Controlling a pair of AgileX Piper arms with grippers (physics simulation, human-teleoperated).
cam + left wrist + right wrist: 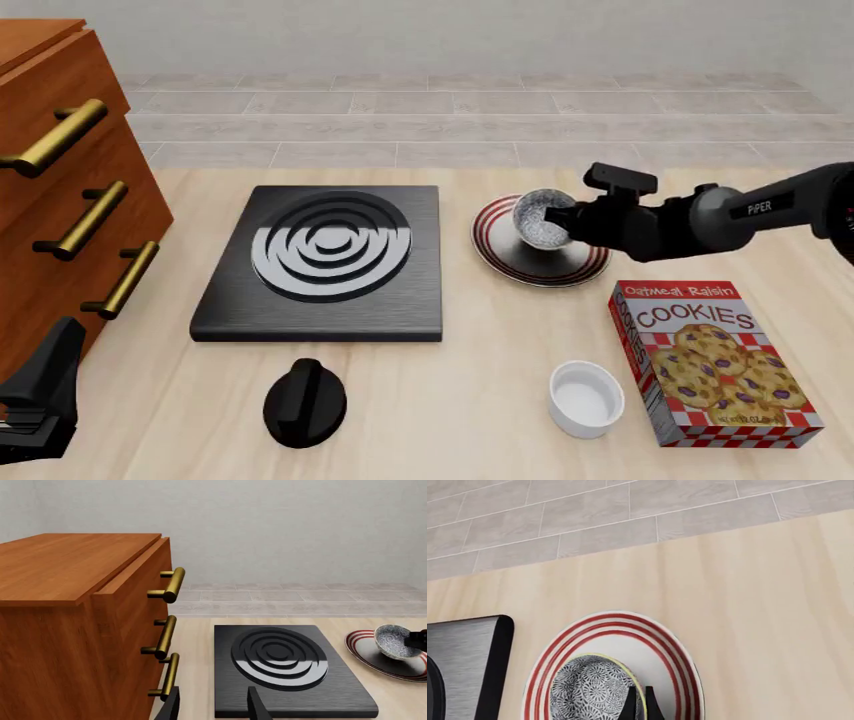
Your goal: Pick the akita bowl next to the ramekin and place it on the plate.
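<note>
- The left gripper (213,707) hangs back at the near left of the surface (441,400), beside the wooden drawer unit (60,180); its jaws stand apart with nothing between them, well away from the task's things.
- The black slab with white rings (327,260) lies flat at centre-left, with a black knob-like object (304,402) near its front edge.
- The plate (505,262) lies just right of the slab, and the akita bowl (541,218) is over it, tilted so its mouth faces left and forward; whether its base touches the plate I cannot tell.
- The right gripper (641,703) has its jaws clamped on the bowl's right rim (the nearer arm by far), so the coming move looks like lowering, levelling and letting go.
- The ramekin (586,398) sits empty at the front, just beside the cookie box (707,360).
</note>
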